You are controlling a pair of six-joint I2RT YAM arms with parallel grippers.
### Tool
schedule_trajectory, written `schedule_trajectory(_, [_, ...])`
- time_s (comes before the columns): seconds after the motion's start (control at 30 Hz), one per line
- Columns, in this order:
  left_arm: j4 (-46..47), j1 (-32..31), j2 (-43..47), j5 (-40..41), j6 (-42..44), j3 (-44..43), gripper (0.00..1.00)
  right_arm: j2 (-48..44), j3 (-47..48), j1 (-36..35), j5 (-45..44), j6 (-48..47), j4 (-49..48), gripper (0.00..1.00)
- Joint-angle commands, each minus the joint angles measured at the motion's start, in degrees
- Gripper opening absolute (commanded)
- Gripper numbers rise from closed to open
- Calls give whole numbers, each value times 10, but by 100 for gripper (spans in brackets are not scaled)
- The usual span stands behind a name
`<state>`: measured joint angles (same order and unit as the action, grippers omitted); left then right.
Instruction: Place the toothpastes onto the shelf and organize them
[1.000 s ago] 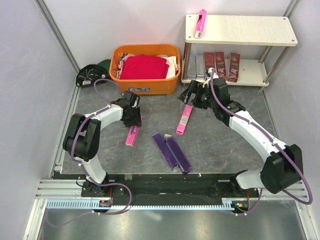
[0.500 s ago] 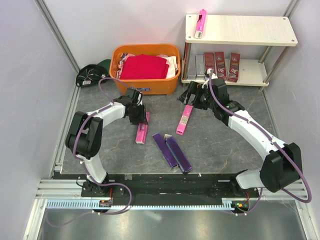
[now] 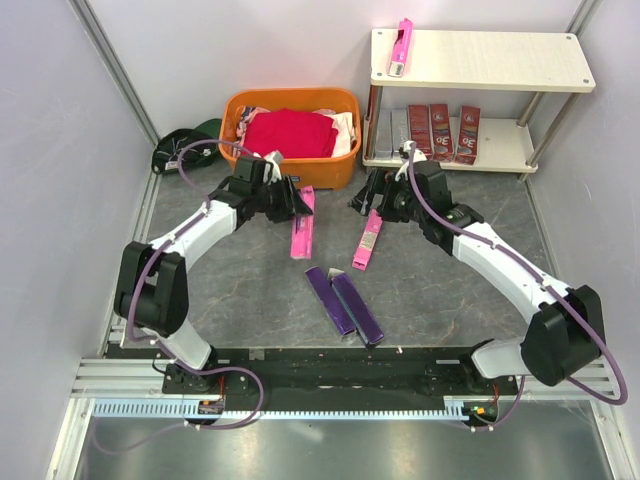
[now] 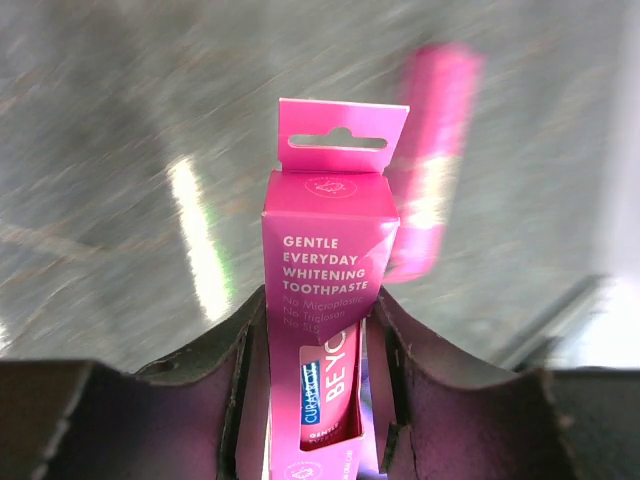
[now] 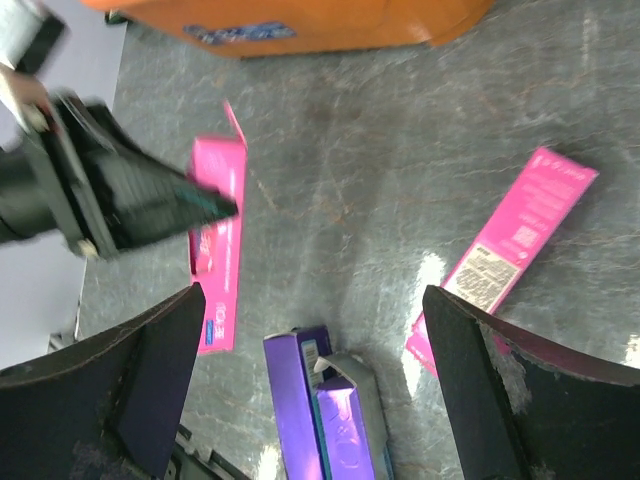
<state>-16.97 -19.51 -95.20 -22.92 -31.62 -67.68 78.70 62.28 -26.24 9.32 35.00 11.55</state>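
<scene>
My left gripper [image 3: 291, 204] is shut on a hot pink toothpaste box [image 3: 301, 226] and holds it above the table in front of the basket; in the left wrist view the box [image 4: 325, 270] stands between the fingers. My right gripper [image 3: 368, 200] is open and empty, over a second pink box [image 3: 367, 241], which also shows in the right wrist view [image 5: 512, 248]. Two purple boxes [image 3: 343, 303] lie side by side mid-table. The shelf [image 3: 480, 62] has one pink box [image 3: 401, 47] on top, and silver-grey [image 3: 391, 130] and dark red boxes [image 3: 441, 128] on its lower board.
An orange basket [image 3: 290, 172] with a red cloth [image 3: 288, 133] stands left of the shelf. A dark bundle [image 3: 180, 148] lies at the back left. Grey walls close in both sides.
My left gripper has carried the pink box up and to the right, from the mid-left table to in front of the basket. The right gripper has shifted slightly left.
</scene>
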Motion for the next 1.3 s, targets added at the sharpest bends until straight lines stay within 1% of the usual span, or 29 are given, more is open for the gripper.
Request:
schedule_trajectory(0.0, [168,16,42,-95,-141,19,28,-24,27,-36,-28,-13,0,98])
schedule_trajectory(0.03, [193,17,44,-100,-160,30,28,-24,28,-43,-29,-13,0,98])
schedule_trajectory(0.07, [214,18,47,-105,-200,38,28,-21,28,-50,-31,-10,0,98])
schedule_trajectory(0.1, [246,18,48,-115,-225,47,28,-20,29,-65,-33,-9,-2,98])
schedule_trajectory(0.13, [299,18,49,-120,-247,67,28,-18,33,-72,-35,-6,-1,98])
schedule_trajectory(0.17, [323,18,49,-121,-284,74,28,-14,34,-79,-37,-2,1,98])
schedule_trajectory(0.23, [352,18,48,-125,-303,80,28,-13,40,-101,-47,-1,1,98])
schedule_trajectory(0.43, [352,18,53,-123,-315,78,28,9,58,-164,-73,1,-6,95])
schedule_trajectory(0.53, [353,18,57,-123,-316,80,28,26,60,-183,-86,2,-3,91])
schedule_trajectory(0.57, [352,18,59,-124,-316,81,28,31,60,-185,-90,3,-6,85])
schedule_trajectory(0.73, [354,18,66,-127,-320,84,28,48,69,-201,-150,2,0,74])
schedule_trajectory(0.77, [356,18,68,-128,-321,86,28,47,69,-200,-166,2,-1,69])
schedule_trajectory(0.9, [363,18,68,-135,-328,88,28,45,70,-205,-194,2,-11,59])
schedule_trajectory(0.93, [365,18,68,-136,-330,89,28,44,67,-205,-198,3,-16,57])
schedule_trajectory(0.97, [367,18,67,-139,-331,89,28,43,65,-206,-200,2,-28,52])
schedule_trajectory(1.03, [370,18,67,-141,-333,90,28,41,59,-208,-200,2,-36,47])
schedule_trajectory(1.07, [370,18,68,-141,-333,91,29,41,58,-209,-199,1,-43,41])
schedule_trajectory(1.1, [373,18,69,-141,-334,95,29,41,58,-210,-193,-1,-43,39])
schedule_trajectory(1.13, [374,18,70,-142,-334,97,29,41,58,-210,-189,-1,-44,35])
schedule_trajectory(1.2, [374,18,71,-140,-334,100,32,39,56,-211,-184,-2,-46,31])
schedule_trajectory(1.23, [374,18,73,-139,-332,101,33,37,56,-211,-182,-2,-47,27])
schedule_trajectory(1.27, [373,18,73,-139,-332,102,37,36,53,-210,-182,-3,-48,25])
